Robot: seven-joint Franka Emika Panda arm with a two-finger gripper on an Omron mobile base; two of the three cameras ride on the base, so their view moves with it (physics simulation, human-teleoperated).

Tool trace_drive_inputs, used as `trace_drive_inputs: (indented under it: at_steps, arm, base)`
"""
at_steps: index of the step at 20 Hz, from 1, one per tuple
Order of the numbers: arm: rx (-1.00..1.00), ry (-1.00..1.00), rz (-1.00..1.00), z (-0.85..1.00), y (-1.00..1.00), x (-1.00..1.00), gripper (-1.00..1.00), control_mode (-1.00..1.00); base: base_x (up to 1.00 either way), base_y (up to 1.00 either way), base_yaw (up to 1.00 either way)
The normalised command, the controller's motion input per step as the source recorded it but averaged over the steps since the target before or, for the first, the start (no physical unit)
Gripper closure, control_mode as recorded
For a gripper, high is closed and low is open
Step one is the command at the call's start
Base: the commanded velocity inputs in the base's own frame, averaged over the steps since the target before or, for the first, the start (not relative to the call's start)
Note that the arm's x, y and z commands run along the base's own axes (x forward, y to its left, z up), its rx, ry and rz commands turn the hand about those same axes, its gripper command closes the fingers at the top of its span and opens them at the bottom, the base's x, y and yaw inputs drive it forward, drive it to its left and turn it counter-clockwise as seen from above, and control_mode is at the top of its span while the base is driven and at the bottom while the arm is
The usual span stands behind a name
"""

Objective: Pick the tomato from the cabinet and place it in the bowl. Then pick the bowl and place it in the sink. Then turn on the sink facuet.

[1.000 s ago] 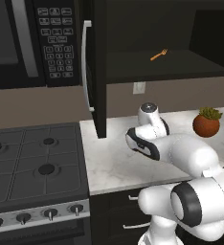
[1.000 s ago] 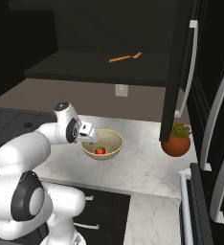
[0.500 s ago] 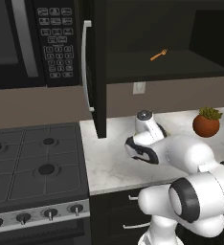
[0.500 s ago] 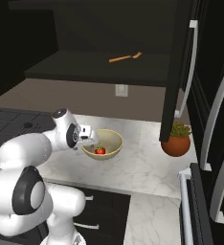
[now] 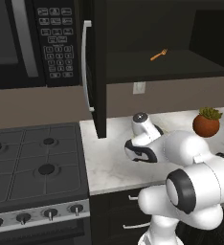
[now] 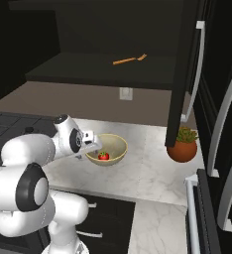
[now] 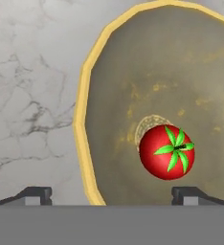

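Note:
The pale yellow bowl [image 6: 113, 145] sits on the marble counter, with the red tomato [image 6: 103, 156] lying at its bottom. In the hand view the tomato [image 7: 167, 152] rests beside the bowl's centre, green stem up. My gripper [image 7: 111, 195] is open and astride the bowl's rim [image 7: 85, 124]: one fingertip [image 7: 35, 193] over the counter, the other inside the bowl close to the tomato. From the right base view the gripper [image 6: 94, 145] hangs low at the bowl's left edge, holding nothing. The dark cabinet [image 6: 185, 74] stands open above. The sink and its faucet are out of view.
An orange fork [image 6: 130, 60] lies on the cabinet shelf. A potted plant [image 6: 182, 147] stands on the counter right of the bowl. The open cabinet door [image 5: 99, 72] hangs over the counter's left end, beside the microwave [image 5: 32, 43] and the stove [image 5: 37, 162].
The hand has come down a little and drawn closer to the bowl's left rim. The jaws stay open; bowl and tomato have not moved.

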Motion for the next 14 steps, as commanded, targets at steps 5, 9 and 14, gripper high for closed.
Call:
trace_drive_inputs:
  at_steps: [5, 9, 14]
  arm:
    - [-0.03, 0.02, 0.04, 0.0, -0.08, 0.0, 1.0, -1.0]
    - [0.0, 0.01, 0.04, -0.07, -0.15, 0.0, 1.0, -1.0]
    - [0.0, 0.06, 0.0, -0.03, -0.01, 0.0, 1.0, -1.0]
  base:
    - [0.0, 0.0, 0.0]
    - [0.0, 0.0, 0.0]
    - [0.0, 0.0, 0.0]
